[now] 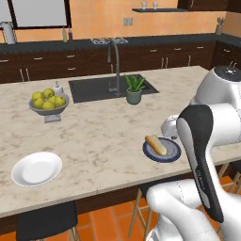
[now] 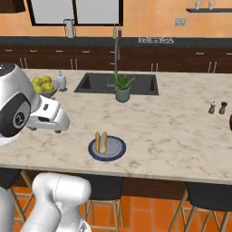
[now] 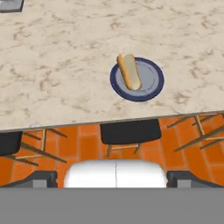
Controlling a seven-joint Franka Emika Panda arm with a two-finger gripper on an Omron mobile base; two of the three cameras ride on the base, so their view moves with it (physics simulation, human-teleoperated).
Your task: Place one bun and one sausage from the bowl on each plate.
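The dark blue-grey plate (image 1: 173,151) (image 2: 115,152) (image 3: 151,81) lies near the counter's front edge. On it rests a tan bun (image 1: 155,144) (image 2: 103,142) (image 3: 131,72). Further left along the counter stands the white plate (image 1: 36,168), bare. My gripper (image 3: 113,178) (image 2: 44,129) hovers above the front edge, left of and apart from the blue-grey plate, open, with nothing between its fingers. A dark sliver at the right edge of the right base view looks like the bowl (image 2: 229,122); its contents are cut off.
A grey footed bowl of yellow-green fruit (image 1: 49,103) and a small white bottle (image 1: 58,87) stand at the back left. The sink (image 1: 99,89), its faucet (image 1: 114,61) and a potted plant (image 1: 134,90) sit behind the plate. Salt and pepper shakers (image 2: 217,108) stand to the right. Stools (image 3: 129,131) line the front.
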